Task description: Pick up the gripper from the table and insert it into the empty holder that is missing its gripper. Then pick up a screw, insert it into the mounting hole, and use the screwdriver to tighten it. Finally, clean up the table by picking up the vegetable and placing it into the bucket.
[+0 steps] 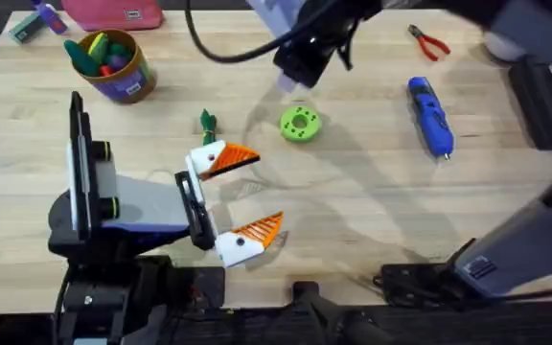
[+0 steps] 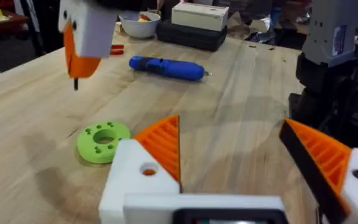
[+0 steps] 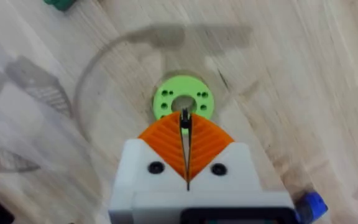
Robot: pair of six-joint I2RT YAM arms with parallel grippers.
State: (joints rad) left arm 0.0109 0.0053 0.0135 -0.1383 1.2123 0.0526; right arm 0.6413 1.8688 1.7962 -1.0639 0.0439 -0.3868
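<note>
My right gripper (image 1: 297,79) hovers just above a lime-green disc (image 1: 300,125), shut on a thin dark screw (image 3: 185,124) that hangs point down (image 2: 75,81). My left gripper (image 1: 242,196) rests open near the table's middle. Both its white mounts carry orange fingers. One mount has an open mounting hole (image 2: 148,169), the other a dark screw head. The blue screwdriver (image 1: 429,115) lies to the right. The dark-green vegetable (image 1: 207,122) lies left of the disc. The bucket (image 1: 113,62) stands at the back left. The once-loose gripper is in the once-empty holder.
Red-handled pliers (image 1: 429,43) lie at the back right. A pink object (image 1: 113,11) sits at the back edge. Toy vegetables fill the bucket. A white bowl (image 2: 140,23) and a box (image 2: 197,15) stand beyond the screwdriver.
</note>
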